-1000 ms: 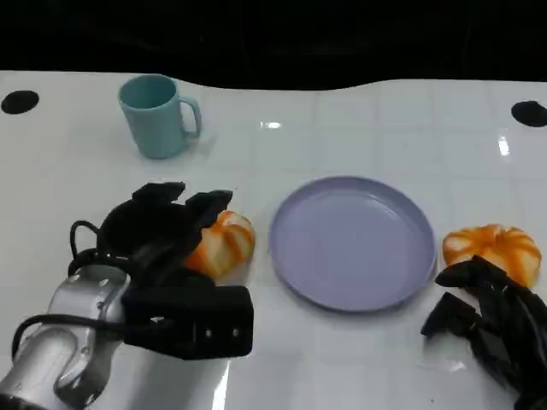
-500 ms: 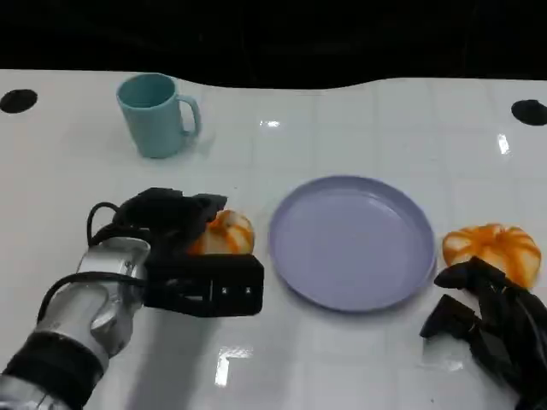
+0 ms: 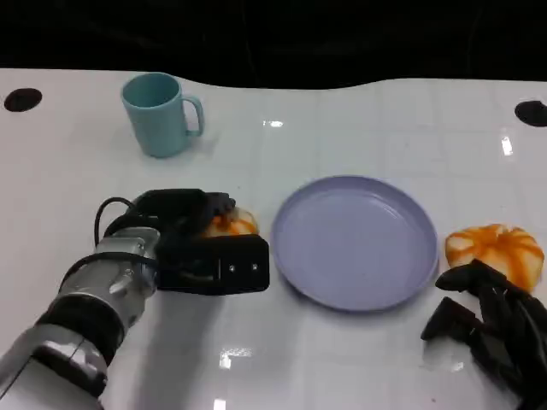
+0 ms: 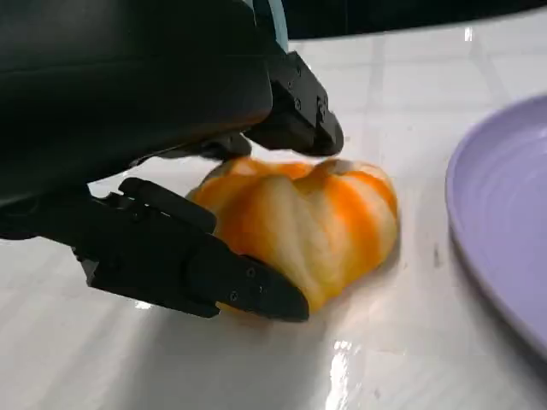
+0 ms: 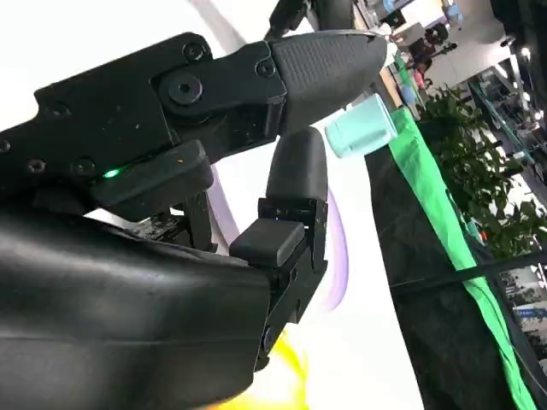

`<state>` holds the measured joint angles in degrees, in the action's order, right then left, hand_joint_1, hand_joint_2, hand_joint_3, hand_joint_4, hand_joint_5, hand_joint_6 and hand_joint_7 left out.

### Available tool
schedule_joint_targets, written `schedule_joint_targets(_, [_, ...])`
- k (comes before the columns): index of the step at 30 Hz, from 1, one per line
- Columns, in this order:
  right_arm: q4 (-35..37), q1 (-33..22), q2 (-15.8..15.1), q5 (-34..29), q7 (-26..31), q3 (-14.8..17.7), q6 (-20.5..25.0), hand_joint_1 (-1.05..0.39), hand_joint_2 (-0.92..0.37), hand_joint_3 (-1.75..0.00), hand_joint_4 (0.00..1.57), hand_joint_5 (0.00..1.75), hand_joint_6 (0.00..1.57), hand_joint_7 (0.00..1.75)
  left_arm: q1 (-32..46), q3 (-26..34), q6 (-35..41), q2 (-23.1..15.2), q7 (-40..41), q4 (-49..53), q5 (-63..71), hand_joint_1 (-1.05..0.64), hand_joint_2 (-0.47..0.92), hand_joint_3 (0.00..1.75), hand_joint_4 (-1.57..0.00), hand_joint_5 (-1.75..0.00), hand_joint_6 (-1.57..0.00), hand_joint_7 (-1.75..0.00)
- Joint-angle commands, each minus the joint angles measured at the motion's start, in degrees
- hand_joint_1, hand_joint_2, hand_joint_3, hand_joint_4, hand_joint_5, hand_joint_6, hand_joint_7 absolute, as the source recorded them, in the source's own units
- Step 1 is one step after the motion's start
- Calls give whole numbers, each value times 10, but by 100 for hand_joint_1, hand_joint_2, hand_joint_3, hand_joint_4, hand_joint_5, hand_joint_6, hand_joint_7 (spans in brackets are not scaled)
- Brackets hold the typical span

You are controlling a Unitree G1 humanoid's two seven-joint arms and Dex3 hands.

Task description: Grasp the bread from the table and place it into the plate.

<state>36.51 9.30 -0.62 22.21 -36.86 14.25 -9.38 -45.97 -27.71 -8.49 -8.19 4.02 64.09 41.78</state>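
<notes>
Left hand closing around bread, just beside plate; right hand spread and empty. Loose hold would risk a drop short of the rim.

Glossy white table, dark backdrop

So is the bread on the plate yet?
Not yet. The purple plate has nothing on it. The left robot hand has its fingers around one bread on the table. Lifting it and placing it on the plate is left. The other bread lies untouched.
</notes>
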Motion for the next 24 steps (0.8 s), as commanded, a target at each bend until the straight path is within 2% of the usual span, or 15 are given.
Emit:
schedule_joint_targets(1, [-1, -6, -7, 5, 6, 3, 10, -53, -92, -18, 61, 159, 64, 118, -10, 5, -26, 0, 69, 35, -14, -25, 92, 27, -80, -132, -91, -65])
schedule_joint_targets(2, [0, -6, -7, 5, 5, 3, 8, -53, -92, -17, 62, 158, 64, 118, -10, 0, -26, 0, 90, 42, -10, -24, 92, 28, -80, -153, -79, -107])
schedule_joint_targets(3, [1, -5, -8, 4, 4, 3, 6, -53, -92, -18, 62, 159, 64, 118, -11, -3, -25, 1, 105, 47, -8, -24, 92, 32, -82, -166, -68, -147])
schedule_joint_targets(5, [7, -4, -8, 1, 2, 3, -1, -54, -92, -19, 62, 159, 64, 119, -12, -7, -23, 3, 122, 56, -7, -23, 92, 36, -81, -172, -60, -167])
schedule_joint_targets(7, [18, 0, -10, 3, -5, 5, -10, -53, -92, -19, 62, 160, 63, 118, -11, -11, -22, 2, 143, 62, -6, -23, 91, 39, -82, -174, -59, -173])
schedule_joint_targets(12, [38, 10, -10, 8, -14, 12, -16, -53, -92, -17, 62, 159, 64, 116, -13, -14, -21, 2, 166, 62, -13, -19, 84, 48, -81, -175, -57, -175])
schedule_joint_targets(13, [44, 13, -11, 7, -14, 12, -21, -54, -92, -17, 63, 159, 65, 117, -13, -10, -23, 2, 170, 59, -18, -20, 76, 67, -82, -175, -58, -175])
schedule_joint_targets(16, [53, 20, -12, 11, -13, 14, -16, -55, -92, -13, 66, 156, 68, 114, -11, 2, -26, 3, 182, 49, -31, -19, 62, 94, -83, -175, -59, -175])
schedule_joint_targets(24, [65, 28, -14, 19, -18, 15, -8, -53, -92, -13, 67, 155, 69, 111, -6, 39, -48, 2, 174, 15, -77, -19, 60, 105, -86, -175, -63, -175])
